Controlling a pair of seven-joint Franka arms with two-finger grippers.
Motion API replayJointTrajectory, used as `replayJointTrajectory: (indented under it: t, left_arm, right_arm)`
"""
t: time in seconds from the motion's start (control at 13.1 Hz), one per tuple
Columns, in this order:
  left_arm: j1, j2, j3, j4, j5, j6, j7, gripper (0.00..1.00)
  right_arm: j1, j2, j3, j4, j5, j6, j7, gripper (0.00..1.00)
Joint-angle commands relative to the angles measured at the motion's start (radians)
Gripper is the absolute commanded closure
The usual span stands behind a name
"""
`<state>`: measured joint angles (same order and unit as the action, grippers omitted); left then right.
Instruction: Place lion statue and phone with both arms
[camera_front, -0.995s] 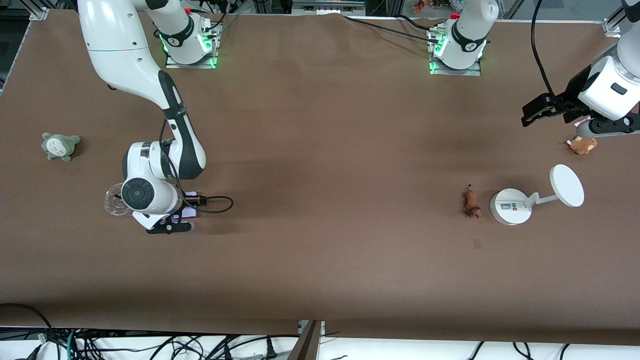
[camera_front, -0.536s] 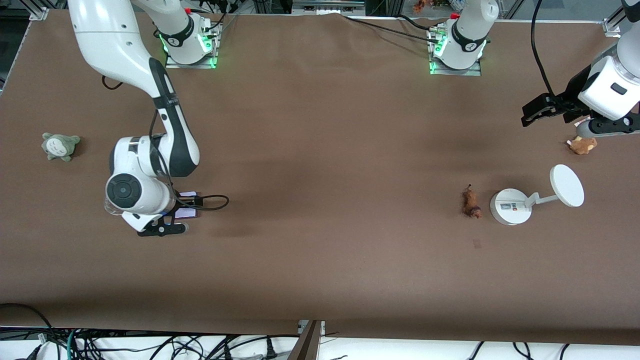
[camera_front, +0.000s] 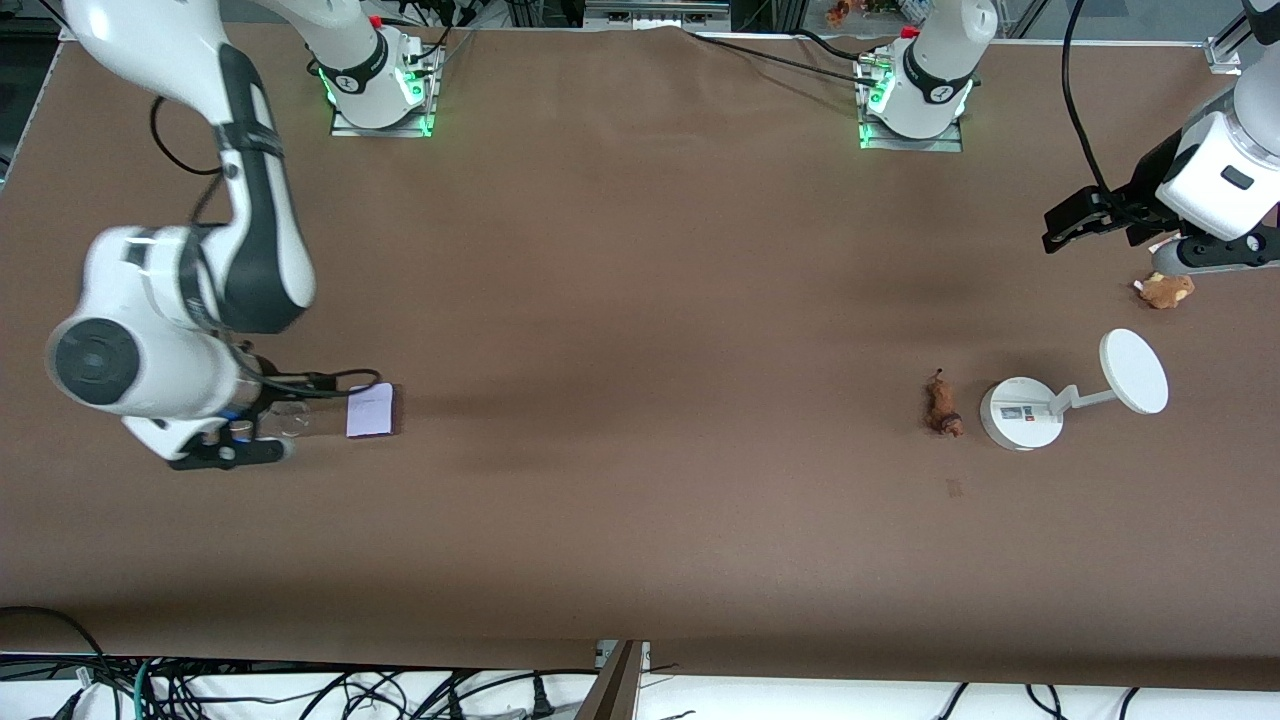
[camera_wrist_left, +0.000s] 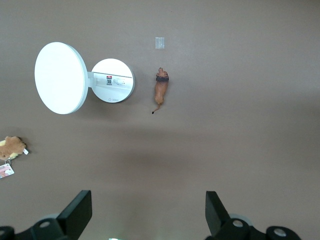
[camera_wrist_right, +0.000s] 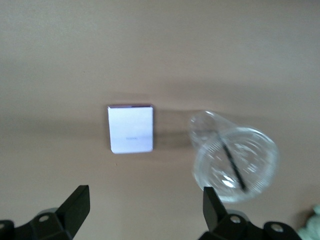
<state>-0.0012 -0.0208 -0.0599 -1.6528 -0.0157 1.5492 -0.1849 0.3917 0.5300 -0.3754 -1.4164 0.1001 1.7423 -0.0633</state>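
One brown surface, carrying everything. Two arms, two tools. Right tool up over the right arm's end of the surface, above one clear plastic cup; fingers spread wide, nothing between them. Left tool up over the left arm's end, waiting, fingers likewise spread wide and empty.

One white stand with a round base and a tilted disc, toward the left arm's end. One clear cup standing open-mouthed, a dark line inside it, seen plainly in the right wrist view. One phone, pale lavender-white with a darker edge, flat on the surface just beside the cup, on the side toward the middle; apart from the cup, not touching, in the right wrist view. One tan-brown plush toy near the left arm's end, farther from the front camera than the stand. One lion statue, brown-orange, lying just beside the stand's base on the side toward the middle, not touching it; in the left wrist view, darker mane end and thin tail both visible. One small pale square mark on the surface, nearer the front camera than the lion statue.
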Motion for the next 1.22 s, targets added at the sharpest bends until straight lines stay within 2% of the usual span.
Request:
replayJointTrajectory:
  t: [0.0, 0.08, 0.31, 0.38, 0.54, 0.77, 1.15]
  left_arm:
    - [-0.013, -0.008, 0.011, 0.004, 0.010, -0.017, 0.005, 0.00]
    - [-0.013, -0.008, 0.011, 0.004, 0.010, -0.021, 0.007, 0.00]
    - [-0.013, -0.008, 0.011, 0.004, 0.010, -0.021, 0.005, 0.00]
    - [-0.013, -0.008, 0.011, 0.002, 0.010, -0.021, 0.005, 0.00]
    - [-0.013, -0.008, 0.011, 0.004, 0.010, -0.024, 0.007, 0.00]
    - [-0.013, -0.008, 0.011, 0.002, 0.010, -0.026, 0.007, 0.00]
    - [-0.011, -0.008, 0.011, 0.002, 0.010, -0.026, 0.007, 0.00]
  right_arm:
    - [-0.055, -0.094, 0.013, -0.013, 0.001, -0.081, -0.015, 0.00]
    - [-0.088, -0.132, 0.038, -0.015, 0.001, -0.127, -0.012, 0.00]
    - [-0.204, -0.267, 0.163, -0.065, -0.031, -0.202, -0.012, 0.00]
    - [-0.221, -0.319, 0.191, -0.103, -0.069, -0.201, -0.015, 0.00]
    - [-0.269, -0.404, 0.245, -0.127, -0.201, -0.223, -0.023, 0.00]
    - [-0.300, -0.476, 0.259, -0.128, -0.203, -0.225, -0.029, 0.00]
    - [-0.350, -0.528, 0.285, -0.139, -0.154, -0.283, -0.015, 0.00]
